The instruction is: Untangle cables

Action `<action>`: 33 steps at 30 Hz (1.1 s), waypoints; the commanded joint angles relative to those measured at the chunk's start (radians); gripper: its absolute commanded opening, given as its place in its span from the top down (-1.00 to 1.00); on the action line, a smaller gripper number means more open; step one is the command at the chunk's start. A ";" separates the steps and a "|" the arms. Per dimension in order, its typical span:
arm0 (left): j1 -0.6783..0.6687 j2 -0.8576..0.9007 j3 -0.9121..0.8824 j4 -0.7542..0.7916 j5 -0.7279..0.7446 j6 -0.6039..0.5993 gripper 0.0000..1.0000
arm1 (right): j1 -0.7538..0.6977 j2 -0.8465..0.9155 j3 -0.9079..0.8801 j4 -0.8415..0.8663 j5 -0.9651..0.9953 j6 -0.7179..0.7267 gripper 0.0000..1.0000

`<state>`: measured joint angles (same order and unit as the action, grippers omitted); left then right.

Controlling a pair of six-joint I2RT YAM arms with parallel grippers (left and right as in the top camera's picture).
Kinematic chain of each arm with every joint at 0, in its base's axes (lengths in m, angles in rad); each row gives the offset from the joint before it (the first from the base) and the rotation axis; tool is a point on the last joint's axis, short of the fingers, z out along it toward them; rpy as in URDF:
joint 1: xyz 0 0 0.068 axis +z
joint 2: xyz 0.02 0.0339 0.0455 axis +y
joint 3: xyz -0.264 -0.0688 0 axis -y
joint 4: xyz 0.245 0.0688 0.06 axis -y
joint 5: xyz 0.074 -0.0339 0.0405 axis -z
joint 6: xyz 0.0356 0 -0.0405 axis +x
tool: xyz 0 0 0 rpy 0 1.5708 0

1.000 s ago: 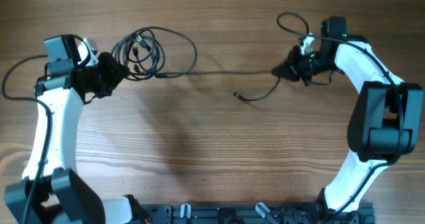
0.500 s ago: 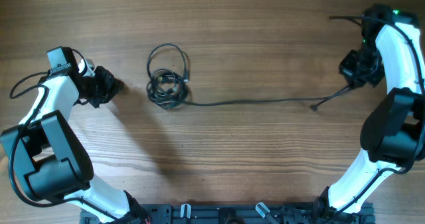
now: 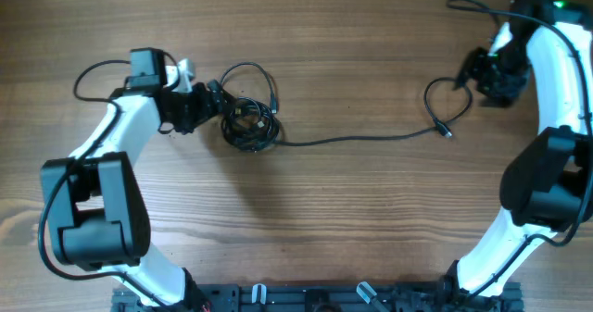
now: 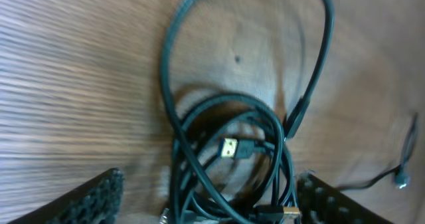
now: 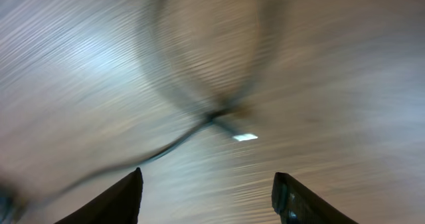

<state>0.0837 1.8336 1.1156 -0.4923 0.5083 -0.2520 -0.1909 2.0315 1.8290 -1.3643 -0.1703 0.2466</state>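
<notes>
Lying bundled — cables (image 3: 250, 125) before left gripper (image 3: 213, 102)

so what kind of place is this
Probably a robot lab or test bench: a wooden table, a left arm and right arm mounted at one edge, and a tangle of cables between them.

Overhead: the cable bunch (image 3: 248, 122) lies on the table (image 3: 306, 238), left of centre and toward the far edge. The left gripper (image 3: 215, 104) sits just left of it, at its rim. In the left wrist view, the bunch lies between the spread fingers (image 4: 99, 197). One strand (image 3: 361, 138) runs right from the bunch across mid-table to a plug end (image 3: 446, 131). Behind the plug end the strand curls into a loop (image 3: 434, 94), just left of the right gripper (image 3: 466, 74) at far right. Gripper and loop do not touch.
</notes>
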 commanded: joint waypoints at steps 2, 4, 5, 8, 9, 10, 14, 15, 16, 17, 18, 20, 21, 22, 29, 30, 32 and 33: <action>-0.054 0.006 0.014 -0.156 -0.122 0.005 -0.64 | 0.207 -0.015 0.005 -0.017 -0.261 -0.226 -0.25; -0.054 0.006 0.014 -0.186 -0.121 0.005 -0.57 | 0.299 -0.015 -0.017 -0.005 -0.257 -0.304 -0.25; -0.054 0.006 0.014 -0.187 -0.121 -0.002 -0.23 | 0.367 -0.015 -0.052 0.028 -0.253 -0.346 -0.29; -0.054 0.006 0.014 -0.208 -0.120 -0.021 -0.09 | 0.487 -0.013 -0.084 0.152 -0.254 -0.335 -0.30; -0.054 0.006 0.014 -0.220 -0.113 -0.024 -0.02 | 0.518 -0.012 -0.084 0.202 -0.267 -0.288 -0.14; -0.054 0.006 0.014 -0.233 -0.113 -0.048 -0.04 | 0.547 -0.010 -0.084 0.205 -0.269 -0.331 -0.14; -0.054 0.007 0.014 -0.232 -0.114 -0.082 0.09 | 0.724 -0.010 -0.186 0.343 -0.268 -0.520 -0.31; -0.054 0.007 0.014 -0.232 -0.113 -0.082 0.09 | 0.751 -0.010 -0.224 0.391 -0.266 -0.543 -0.32; -0.054 0.007 0.014 -0.230 -0.113 -0.087 0.08 | 0.779 -0.010 -0.278 0.459 -0.247 -0.562 -0.32; -0.054 0.007 0.014 -0.230 -0.105 -0.097 0.02 | 0.797 -0.010 -0.312 0.500 -0.230 -0.563 -0.33; -0.054 0.007 0.014 -0.222 -0.065 -0.097 -0.08 | 0.825 -0.010 -0.381 0.600 -0.204 -0.594 -0.33; -0.054 0.007 0.014 -0.216 -0.044 -0.097 -0.06 | 0.846 -0.010 -0.441 0.683 -0.175 -0.630 -0.36; -0.054 0.007 0.014 -0.216 -0.027 -0.097 -0.10 | 0.856 -0.010 -0.472 0.731 -0.129 -0.643 -0.37; -0.054 0.007 0.014 -0.214 -0.005 -0.098 -0.11 | 0.862 -0.010 -0.487 0.768 -0.109 -0.644 -0.37; -0.054 0.007 0.014 -0.208 -0.001 -0.149 0.20 | 0.872 -0.008 -0.503 0.851 -0.105 -0.647 -0.26; -0.054 0.007 0.014 -0.207 -0.002 -0.149 0.20 | 0.872 -0.008 -0.507 0.856 -0.105 -0.648 -0.26; -0.054 0.007 0.014 -0.203 -0.004 -0.149 0.18 | 0.872 -0.003 -0.516 0.873 -0.100 -0.666 -0.20; -0.054 0.007 0.014 -0.203 -0.005 -0.149 0.17 | 0.872 0.005 -0.516 0.893 -0.090 -0.667 -0.15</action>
<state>0.0345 1.8347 1.1240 -0.6991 0.4885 -0.3916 0.6746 2.0251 1.3281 -0.4973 -0.2859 -0.3954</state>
